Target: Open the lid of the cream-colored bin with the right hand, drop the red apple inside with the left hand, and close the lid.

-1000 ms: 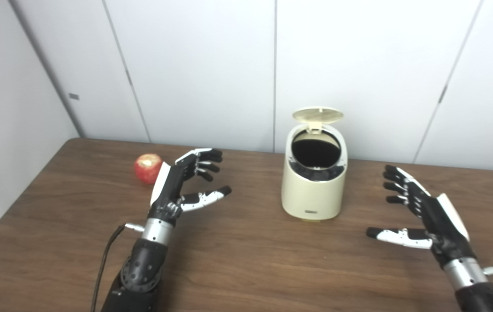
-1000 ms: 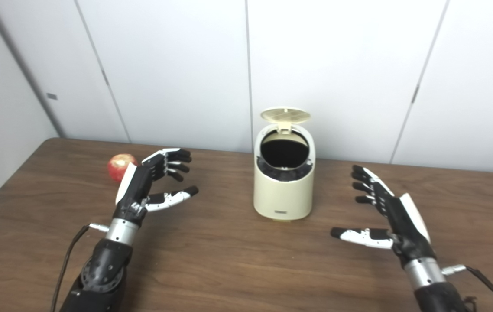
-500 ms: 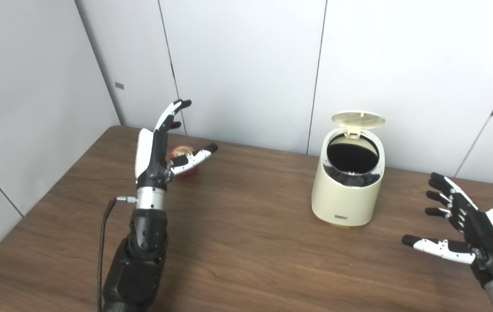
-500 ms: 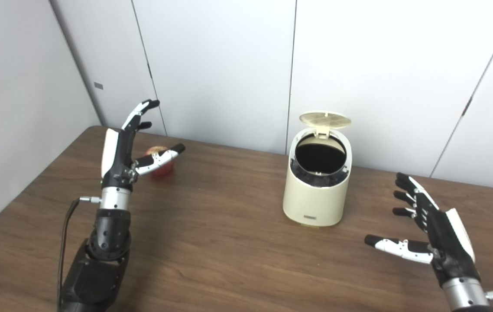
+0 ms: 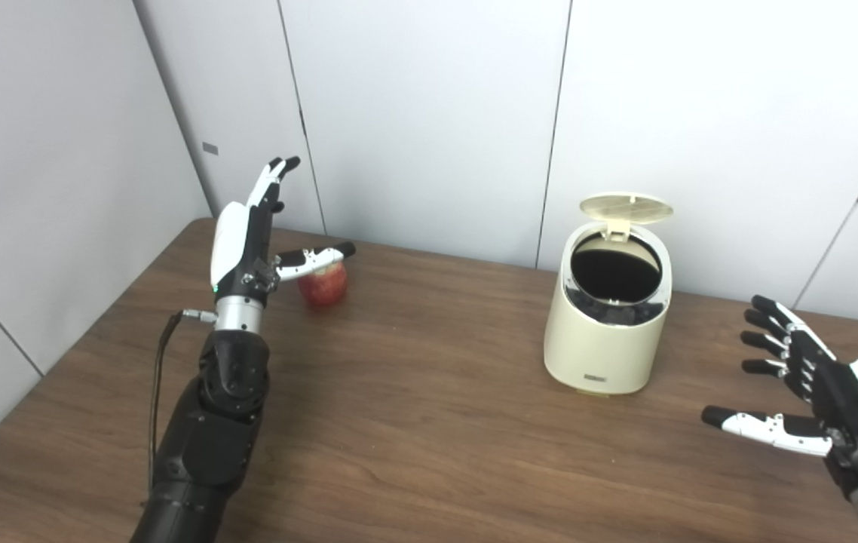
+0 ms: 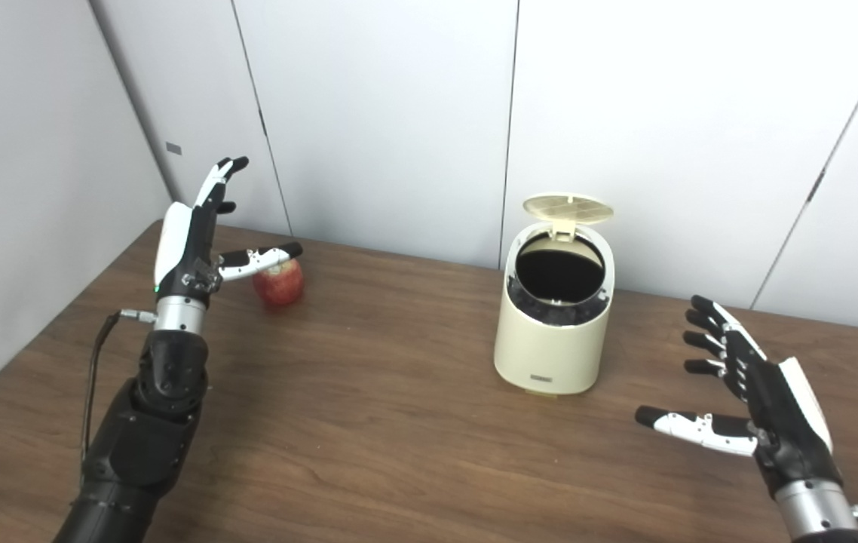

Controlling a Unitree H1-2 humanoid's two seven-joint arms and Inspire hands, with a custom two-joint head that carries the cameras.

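left hand [image 5: 242, 249] had risen and reached beside the apple [image 5: 323, 283], fingers apart; right hand [image 5: 825, 392] idle, spread, at the bin's [image 5: 608, 317] four o'clock; grasp looked next.

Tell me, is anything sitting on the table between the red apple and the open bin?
No. The brown wooden table shows bare wood between the round red apple and the cream-colored plastic bin. The bin's round lid is tipped up.

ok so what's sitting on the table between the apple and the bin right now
Nothing: between the red apple and the cream-colored bin both eye views show only bare wooden table.
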